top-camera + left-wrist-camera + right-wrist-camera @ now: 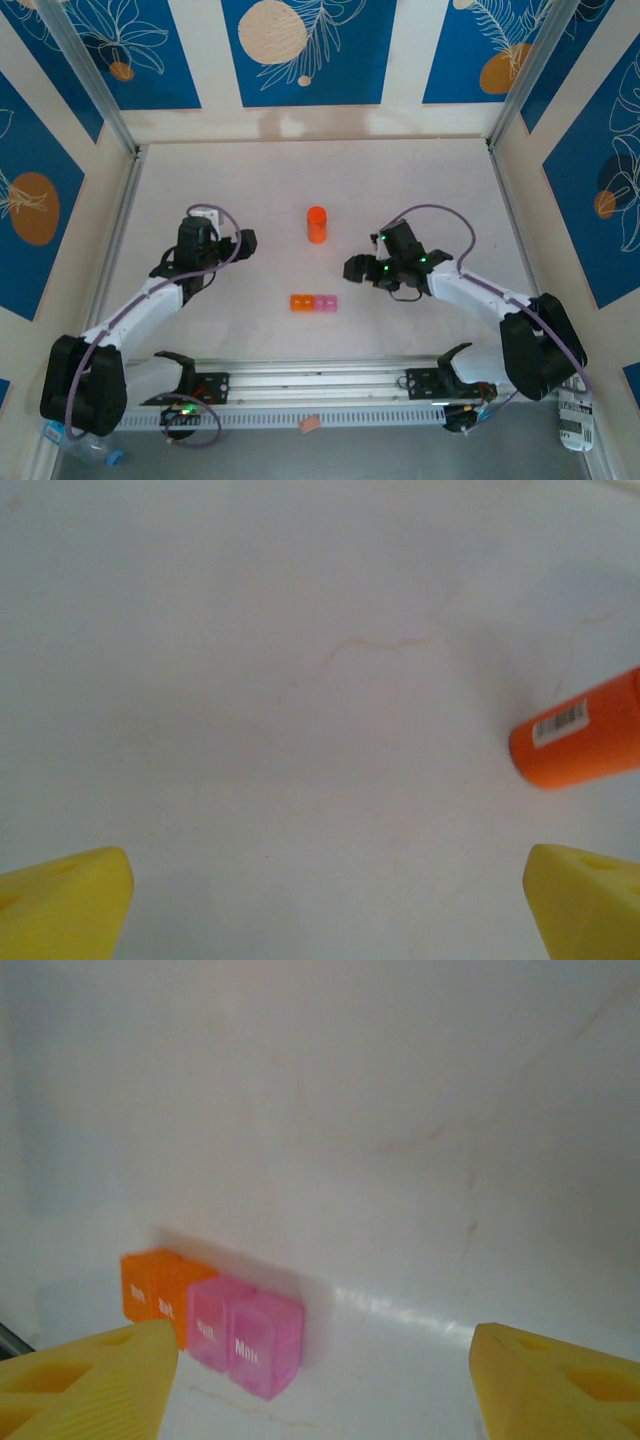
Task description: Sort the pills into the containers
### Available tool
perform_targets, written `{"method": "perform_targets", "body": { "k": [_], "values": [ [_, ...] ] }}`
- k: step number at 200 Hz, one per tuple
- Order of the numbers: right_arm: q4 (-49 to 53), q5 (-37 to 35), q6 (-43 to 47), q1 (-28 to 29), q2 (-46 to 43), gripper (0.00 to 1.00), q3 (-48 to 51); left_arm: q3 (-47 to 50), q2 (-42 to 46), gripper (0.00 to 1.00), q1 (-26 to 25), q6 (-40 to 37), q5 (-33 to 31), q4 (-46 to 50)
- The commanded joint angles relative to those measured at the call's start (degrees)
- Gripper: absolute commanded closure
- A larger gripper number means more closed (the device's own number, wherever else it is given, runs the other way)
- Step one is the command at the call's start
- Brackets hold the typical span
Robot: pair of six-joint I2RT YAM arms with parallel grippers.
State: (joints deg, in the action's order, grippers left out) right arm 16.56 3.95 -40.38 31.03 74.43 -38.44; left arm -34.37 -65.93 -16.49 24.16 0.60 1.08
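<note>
The containers [313, 302] are a short strip of two orange and two pink cubes lying on the white table, front of centre. In the right wrist view the containers [215, 1320] sit low left, with white day labels on their faces. My right gripper [355, 268] hovers just right of and behind the strip. Its yellow fingers [90, 1380] stand wide apart, so the right gripper [320, 1385] is open and empty. My left gripper [245, 240] is further left, and in its wrist view the left gripper [325, 905] is also open over bare table.
An orange cylindrical bottle [316, 224] stands upright behind the strip, and the bottle [580, 730] shows at the right edge of the left wrist view. A metal rail [320, 385] runs along the near edge. Walls enclose the table on three sides.
</note>
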Motion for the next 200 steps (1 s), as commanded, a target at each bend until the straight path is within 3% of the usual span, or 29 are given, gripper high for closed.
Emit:
{"method": "perform_targets", "body": {
  "k": [1, 33, 93, 113, 200],
  "values": [
    [-1.0, -2.9, -5.0, 4.8, 2.8, 0.23, 0.6, -3.3, -1.7, 0.00, -1.1, 0.9, 0.4, 2.8],
    [-1.6, -5.5, -7.5, 10.3, 7.1, 0.23, -1.0, -6.2, -4.2, 0.00, -1.2, 4.7, -1.6, 6.9],
    [-0.9, -7.6, -9.9, 15.5, 10.6, 0.23, -3.9, -12.2, -9.5, 0.00, -1.1, 8.9, -3.7, 14.8],
    [-0.6, -8.1, -10.2, 17.0, 12.0, 0.23, -5.5, -12.2, -9.9, 0.00, -1.1, 7.2, 0.0, 13.7],
    [0.4, -4.9, -10.8, 22.8, 17.6, 0.23, -12.8, -9.8, -7.8, 0.00, -1.1, 8.8, 1.1, 10.9]
  ]
}}
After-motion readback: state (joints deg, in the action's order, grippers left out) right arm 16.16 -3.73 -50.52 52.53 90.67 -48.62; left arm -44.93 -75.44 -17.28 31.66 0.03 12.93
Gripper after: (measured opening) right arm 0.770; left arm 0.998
